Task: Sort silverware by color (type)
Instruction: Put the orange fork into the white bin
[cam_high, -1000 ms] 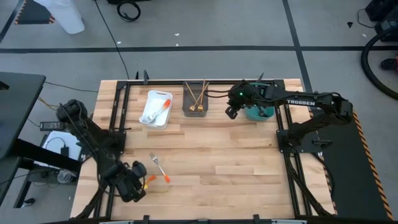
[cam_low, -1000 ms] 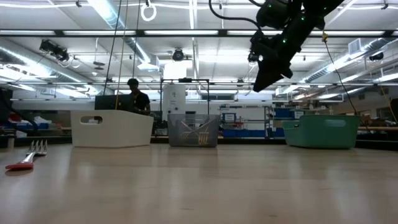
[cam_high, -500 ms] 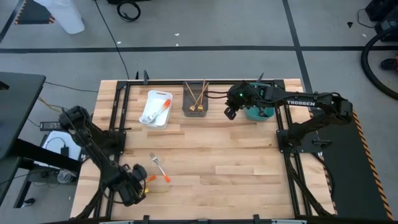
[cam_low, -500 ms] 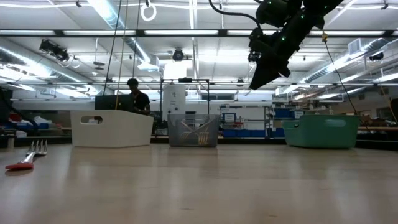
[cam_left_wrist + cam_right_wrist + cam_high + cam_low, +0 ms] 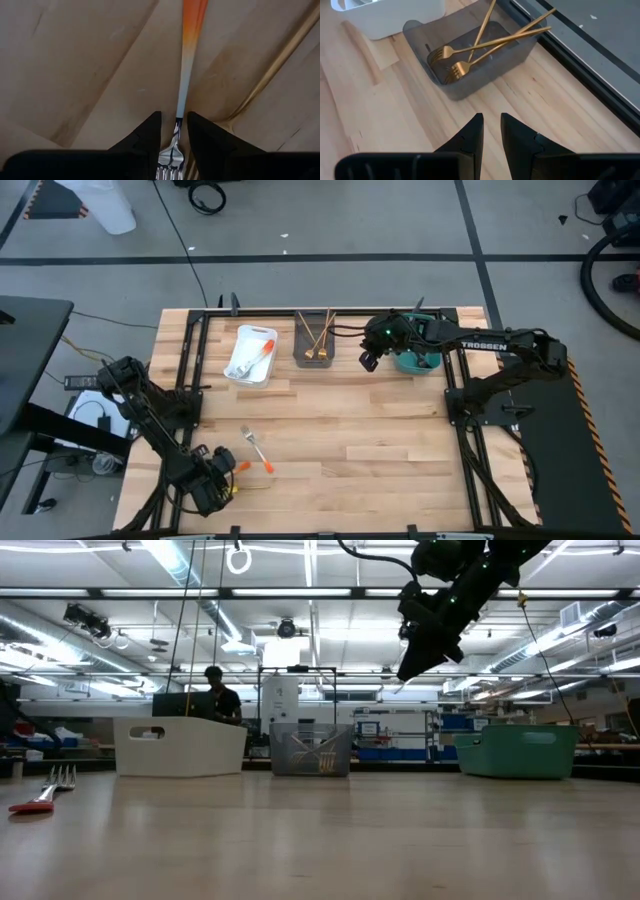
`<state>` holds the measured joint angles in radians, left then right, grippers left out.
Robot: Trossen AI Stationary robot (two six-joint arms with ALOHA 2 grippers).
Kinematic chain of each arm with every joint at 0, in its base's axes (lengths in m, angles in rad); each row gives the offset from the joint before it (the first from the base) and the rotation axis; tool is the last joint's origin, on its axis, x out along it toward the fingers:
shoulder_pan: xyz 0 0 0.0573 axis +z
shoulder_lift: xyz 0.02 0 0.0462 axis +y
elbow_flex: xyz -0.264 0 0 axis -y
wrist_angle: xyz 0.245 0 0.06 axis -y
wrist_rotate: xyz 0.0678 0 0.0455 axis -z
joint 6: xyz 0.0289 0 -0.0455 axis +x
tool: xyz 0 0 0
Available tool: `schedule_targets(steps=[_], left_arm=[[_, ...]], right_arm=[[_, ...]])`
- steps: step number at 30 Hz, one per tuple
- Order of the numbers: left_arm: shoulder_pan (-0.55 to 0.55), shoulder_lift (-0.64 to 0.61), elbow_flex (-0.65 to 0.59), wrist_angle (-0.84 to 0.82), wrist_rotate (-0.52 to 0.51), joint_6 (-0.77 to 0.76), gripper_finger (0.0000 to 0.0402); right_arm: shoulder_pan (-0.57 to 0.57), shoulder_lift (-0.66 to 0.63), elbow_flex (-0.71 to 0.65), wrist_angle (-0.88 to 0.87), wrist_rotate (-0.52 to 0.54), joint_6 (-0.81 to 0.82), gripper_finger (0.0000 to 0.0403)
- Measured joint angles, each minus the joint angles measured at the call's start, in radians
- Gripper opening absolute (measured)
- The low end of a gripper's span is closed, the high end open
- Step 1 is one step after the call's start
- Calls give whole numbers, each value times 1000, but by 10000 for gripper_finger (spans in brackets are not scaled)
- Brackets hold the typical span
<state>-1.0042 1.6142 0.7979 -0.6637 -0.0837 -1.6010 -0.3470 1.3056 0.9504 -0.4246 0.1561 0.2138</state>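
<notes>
so from my end: left pincer (image 5: 215, 485) is down at the near left corner of the desk (image 5: 380, 440), fingers (image 5: 147, 137) narrowed around an orange-handled fork (image 5: 186, 65). in the left wrist view the fork's silver neck runs right between the two tips with the tines just behind them, but they're still closing, so i wouldn't call that a grip on it yet. a gold utensil (image 5: 270, 75) lies on the wood just beside it, running off at an angle.

another orange-handled fork (image 5: 258, 450) is lying loose on the desk close by, and it shows at the left edge of the low view too (image 5: 42, 795).

right pincer (image 5: 368, 361) is hanging in the air over the far side of the desk, between the grey bin (image 5: 314, 346) and the teal bin (image 5: 416, 360). fingers (image 5: 470, 135) are close together with a slim gap, nothing in them.

grey bin has the gold forks (image 5: 470, 55) in it, handles sticking out over the rim. white bin (image 5: 251, 355) holds a couple of orange-handled pieces (image 5: 262, 352).
</notes>
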Motion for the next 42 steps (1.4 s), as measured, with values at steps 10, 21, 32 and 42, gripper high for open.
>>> schedule_targets(steps=[10,21,32,42], left_arm=[[1,0,-2,-7,-11,-1,15],[8,-72,34,-120,-114,38,10],[113,-117,98,-263,-270,142,9],[201,-117,98,-264,-309,218,9]], right_arm=[[0,0,0,36,4,0,77],[0,0,0,36,4,0,77],[0,0,0,38,-27,4,77],[0,0,0,45,-27,4,77]])
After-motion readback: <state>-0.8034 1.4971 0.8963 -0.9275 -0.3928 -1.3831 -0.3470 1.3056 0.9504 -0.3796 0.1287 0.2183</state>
